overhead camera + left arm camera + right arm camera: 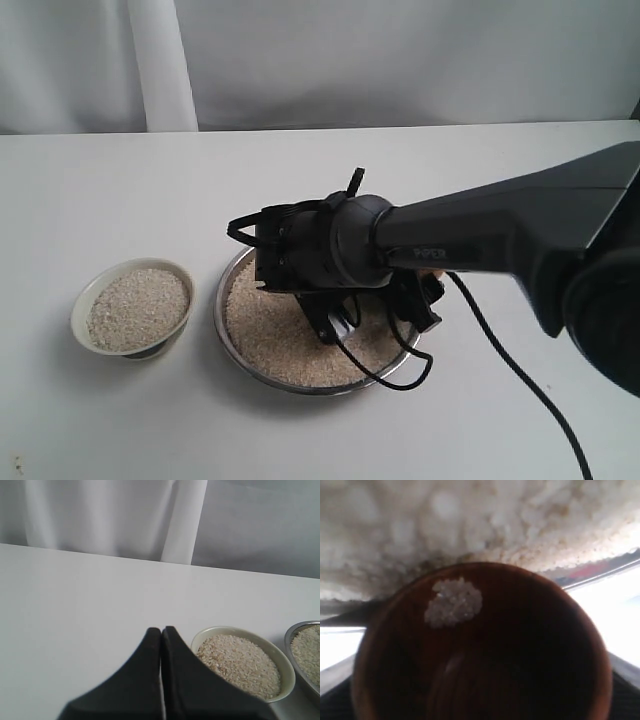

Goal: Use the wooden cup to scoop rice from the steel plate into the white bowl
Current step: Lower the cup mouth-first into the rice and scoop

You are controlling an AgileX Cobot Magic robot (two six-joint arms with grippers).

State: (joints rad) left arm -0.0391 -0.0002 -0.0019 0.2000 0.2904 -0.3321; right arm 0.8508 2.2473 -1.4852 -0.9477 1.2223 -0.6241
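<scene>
The steel plate (222, 310) holds a wide bed of rice (270, 335). My right gripper (372, 315) reaches down into it, shut on the wooden cup (520, 655). The cup fills the right wrist view. Its mouth faces the rice heap (470, 520), and a small clump of grains (454, 602) lies on its dark inner wall. The arm hides the cup in the exterior view. The white bowl (80, 310), left of the plate, is heaped with rice (138, 307). My left gripper (161, 630) is shut and empty, held well above the table.
Everything stands on a white table (120, 200) with a white curtain (160, 60) behind it. A black cable (520, 380) trails from the right arm across the table near the plate. The plate's rim (290, 635) shows in the left wrist view.
</scene>
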